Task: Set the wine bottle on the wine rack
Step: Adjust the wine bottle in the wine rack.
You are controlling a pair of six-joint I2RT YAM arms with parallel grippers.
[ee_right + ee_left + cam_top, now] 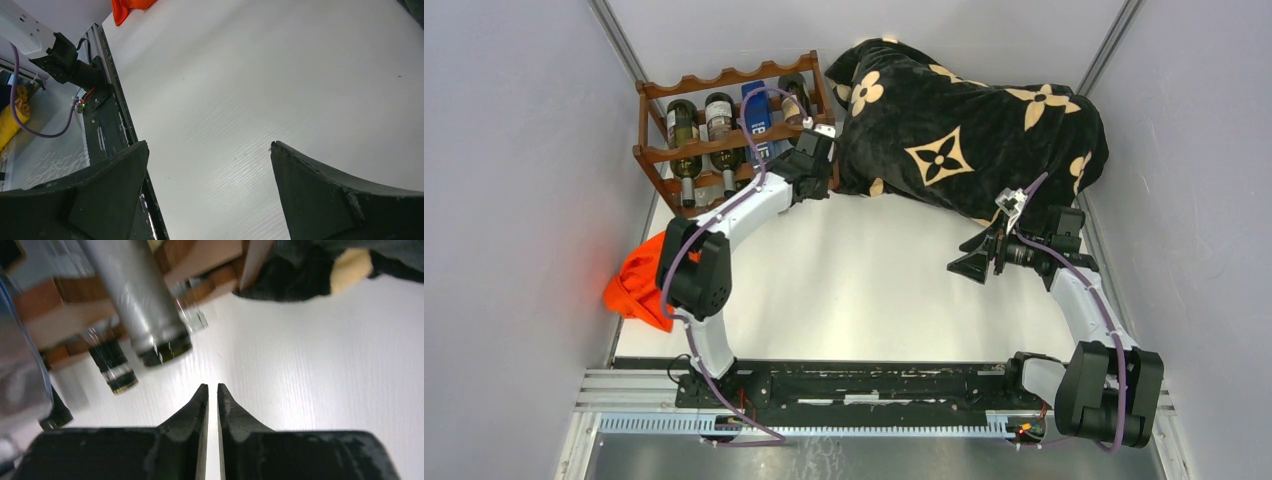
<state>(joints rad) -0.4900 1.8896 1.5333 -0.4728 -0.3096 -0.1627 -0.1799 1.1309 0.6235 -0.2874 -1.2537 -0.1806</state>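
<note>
the left gripper (212,386) is all but closed: its two dark fingertips stand a thin slit apart with nothing between them. it is apart from the glass. just beyond the tips, at 11 o'clock in the left wrist view, the wine bottle (142,300) points its grey-foiled neck and dark mouth out toward the camera. a second, darker bottle neck (114,367) shows at 10 o'clock. both reach out of the wine rack (42,297), whose reddish-brown wood runs across the top left, blurred.

from above, the left arm reaches to the rack's right end at 11 o'clock on the white table (874,290). the wine bottle lies in the rightmost slot of the upper tier, a blue bottle (756,115) beside it and more bottles further left.

the right gripper (210,145) is wide open and empty, hanging over bare table at 3 o'clock. behind it, from 12 to 2 o'clock, a black blanket (964,130) with tan flowers lies heaped. an orange cloth (636,285) sits on the table edge at 9 o'clock.
</note>
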